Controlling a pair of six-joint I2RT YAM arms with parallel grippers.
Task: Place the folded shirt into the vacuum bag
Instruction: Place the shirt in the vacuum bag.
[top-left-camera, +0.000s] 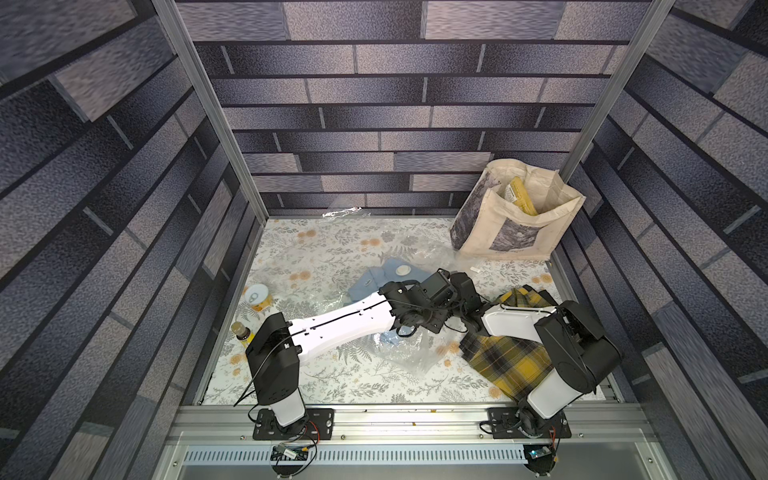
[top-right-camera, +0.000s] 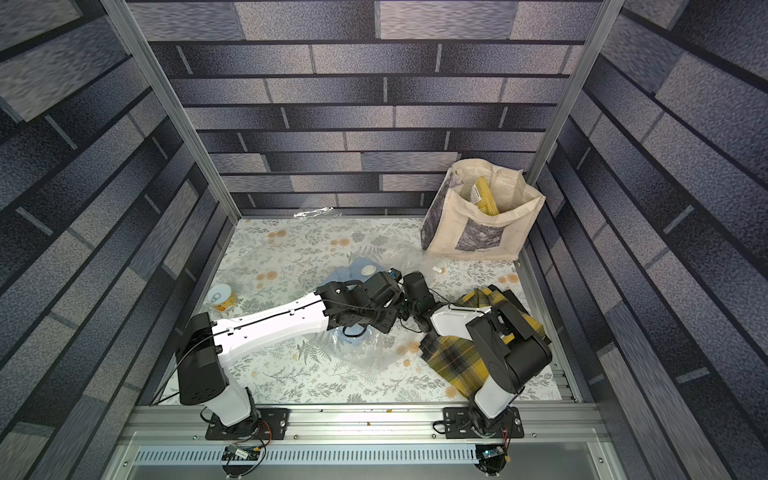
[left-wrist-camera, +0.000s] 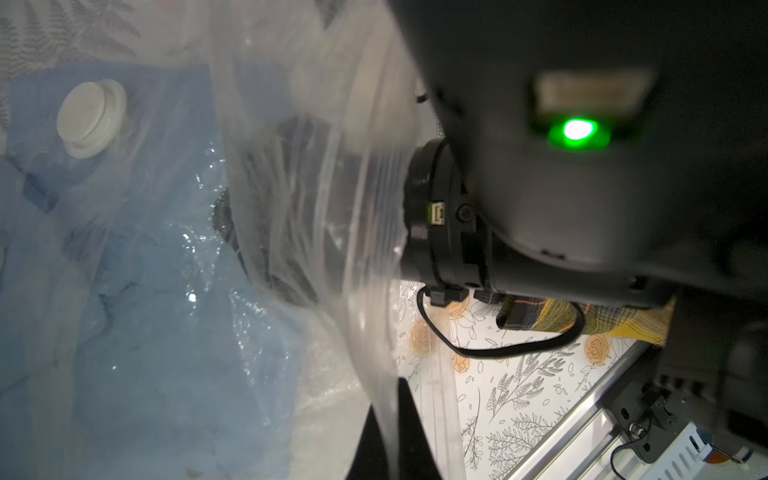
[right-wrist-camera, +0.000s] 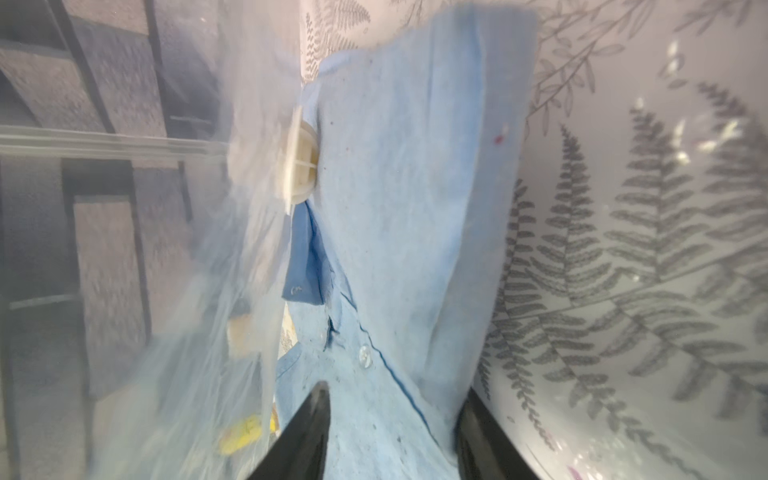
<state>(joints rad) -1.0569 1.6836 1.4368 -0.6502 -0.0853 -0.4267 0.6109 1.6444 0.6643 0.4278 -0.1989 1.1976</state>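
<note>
Inside the vacuum bag (top-left-camera: 409, 353), near the middle of the table (top-left-camera: 332, 386), the folded shirt (top-left-camera: 370, 286) lay flat under the clear film, its far end beneath the white valve cap (top-left-camera: 402, 271). By our reading the shirt was all but placed. The step in hand was to let it go and draw the right arm out of the bag's mouth without pulling the cloth along.

To do that well, we judged, the jaws should first stand clear of the fabric on both sides. The arm should then back straight out through the mouth, low and slow, so that no finger snags the placket or collar. The left arm should hold the film up, so the mouth does not sag onto the leaving arm.

In the right wrist view, the right gripper (right-wrist-camera: 395, 390) sat deep in the bag with its jaws parted. The blue shirt (right-wrist-camera: 415, 187) lay slack between them, touched but, as far as we could see, not pinched. In the left wrist view, the left gripper (left-wrist-camera: 388, 399) was clamped shut on a fold of the bag's film (left-wrist-camera: 332, 208) at the mouth, lifting it. A canvas tote (top-left-camera: 511, 232) stood at the table's far right corner, and a plaid cloth (top-left-camera: 498, 361) lay along its right edge.
</note>
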